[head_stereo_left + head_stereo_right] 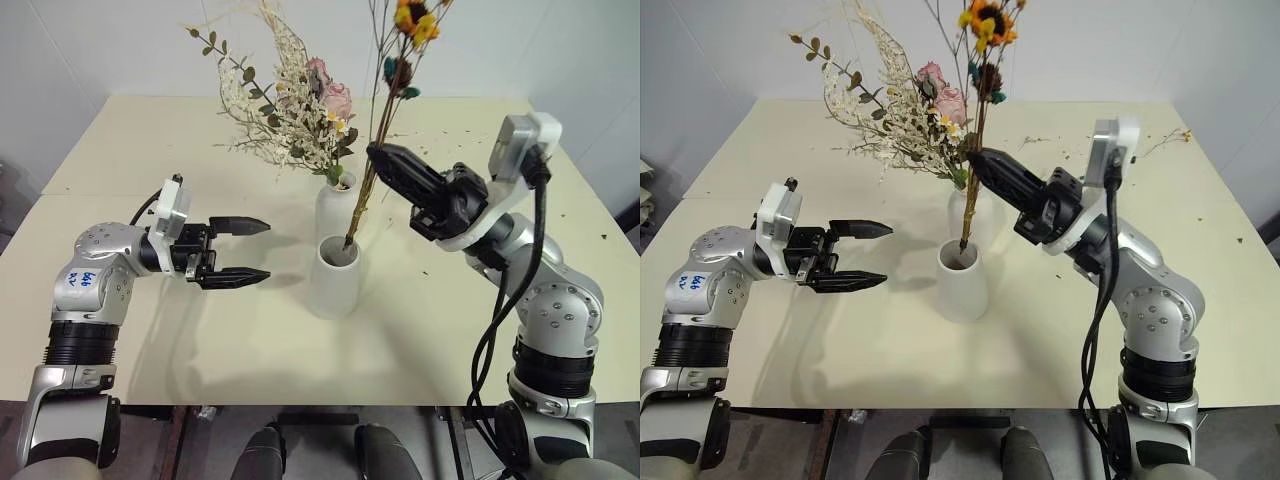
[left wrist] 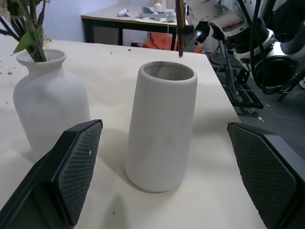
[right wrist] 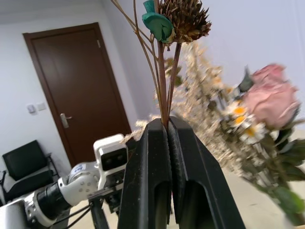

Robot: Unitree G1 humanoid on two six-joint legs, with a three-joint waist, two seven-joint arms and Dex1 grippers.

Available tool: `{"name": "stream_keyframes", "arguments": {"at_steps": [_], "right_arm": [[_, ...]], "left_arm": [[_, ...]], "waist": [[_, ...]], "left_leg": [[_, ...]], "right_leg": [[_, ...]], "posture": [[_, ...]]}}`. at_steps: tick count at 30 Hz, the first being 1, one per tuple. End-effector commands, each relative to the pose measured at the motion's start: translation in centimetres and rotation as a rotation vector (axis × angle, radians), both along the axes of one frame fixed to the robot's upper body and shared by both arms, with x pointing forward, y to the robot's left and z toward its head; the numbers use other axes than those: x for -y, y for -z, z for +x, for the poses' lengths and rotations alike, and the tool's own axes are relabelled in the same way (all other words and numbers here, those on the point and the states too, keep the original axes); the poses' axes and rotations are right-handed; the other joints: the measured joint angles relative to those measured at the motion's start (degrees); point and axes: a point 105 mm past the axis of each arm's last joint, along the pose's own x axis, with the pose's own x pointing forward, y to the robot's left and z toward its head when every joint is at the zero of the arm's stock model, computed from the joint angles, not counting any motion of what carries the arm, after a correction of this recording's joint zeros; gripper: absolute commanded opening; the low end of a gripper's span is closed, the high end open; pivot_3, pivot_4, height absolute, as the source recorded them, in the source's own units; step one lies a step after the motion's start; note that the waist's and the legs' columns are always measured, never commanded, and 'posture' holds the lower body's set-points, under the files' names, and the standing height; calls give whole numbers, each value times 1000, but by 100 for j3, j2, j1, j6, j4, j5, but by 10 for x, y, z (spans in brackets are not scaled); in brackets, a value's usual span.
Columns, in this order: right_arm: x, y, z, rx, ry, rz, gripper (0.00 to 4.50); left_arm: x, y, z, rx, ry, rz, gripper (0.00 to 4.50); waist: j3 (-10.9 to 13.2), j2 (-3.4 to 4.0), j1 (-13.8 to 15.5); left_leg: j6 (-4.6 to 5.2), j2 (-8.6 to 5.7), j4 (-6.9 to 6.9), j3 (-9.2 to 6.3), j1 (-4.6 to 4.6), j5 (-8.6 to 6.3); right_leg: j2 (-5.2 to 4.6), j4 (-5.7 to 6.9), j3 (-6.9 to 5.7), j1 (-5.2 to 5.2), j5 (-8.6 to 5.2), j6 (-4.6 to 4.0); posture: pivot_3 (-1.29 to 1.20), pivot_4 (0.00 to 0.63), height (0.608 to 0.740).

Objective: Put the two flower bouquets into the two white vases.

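1. The small yellow-flowered sprig (image 1: 378, 120) stood nearly upright, leaning a little, its thin stems running down from the blooms at the picture's top edge to the mouth of the tapered vase (image 1: 334, 280), which stood near the middle of the table (image 1: 120, 150).
2. The right gripper (image 1: 377, 153) was pinched shut on those stems partway up, so the sprig's long axis ran down and slightly to the robot's left from the grip toward the mouth.
3. The rose bunch (image 1: 300, 105) already sat in the bottle-shaped vase (image 1: 332, 205), just behind the tapered one.
4. The left gripper (image 1: 262, 250) hung beside the tapered vase, spread wide, holding nothing.
5. From the left wrist view the stem tip appeared at or just above the rim; whether it had entered I could not tell. The sprig's top was cut off.
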Motion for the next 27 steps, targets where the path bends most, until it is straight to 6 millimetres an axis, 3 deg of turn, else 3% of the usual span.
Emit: {"name": "stream_keyframes", "arguments": {"at_steps": [1, 7, 11, 16, 22, 27], "right_arm": [[-3, 1, -4, 45, -11, 12, 27], [0, 18, 6, 90, 66, -37, 27], [2, 21, 6, 115, 68, -47, 979], [8, 16, 3, 145, 66, -60, 2591], [32, 8, -5, 181, 92, -137, 4423], [39, 12, -13, 220, 83, -261, 4492]], "left_arm": [[0, -9, -5, 45, 5, -18, 4500], [-1, -11, -4, 51, 2, -21, 4500], [-7, -15, -5, 62, -8, -13, 4500], [-12, -18, -5, 72, -18, 0, 4500], [-16, -21, -5, 78, -28, 7, 4500], [-18, -20, -5, 82, -41, 8, 4500]], "waist": [[0, 0, 1], [0, 0, 9], [0, 0, 3], [0, 0, 6], [0, 0, 24], [0, -1, 24]], "left_leg": [[0, 0, -1, 0, 0, 0], [0, 0, -2, 0, 1, 0], [0, 0, -5, 0, 0, 0], [-1, 1, -10, 0, 1, 0], [-1, 0, -14, 0, -1, 0], [0, 0, -21, 0, -1, 0]], "right_leg": [[1, 0, 0, 0, 0, 0], [1, -1, -1, 0, -1, -1], [1, -2, -1, -1, -1, -1], [1, -6, -1, -2, -2, -3], [0, -17, -3, 0, -2, -3], [-1, -27, -4, 1, -2, -3]], "posture": [[0, 150, 740], [0, 150, 740], [0, 150, 740], [0, 150, 740], [0, 150, 740], [0, 150, 740]]}}
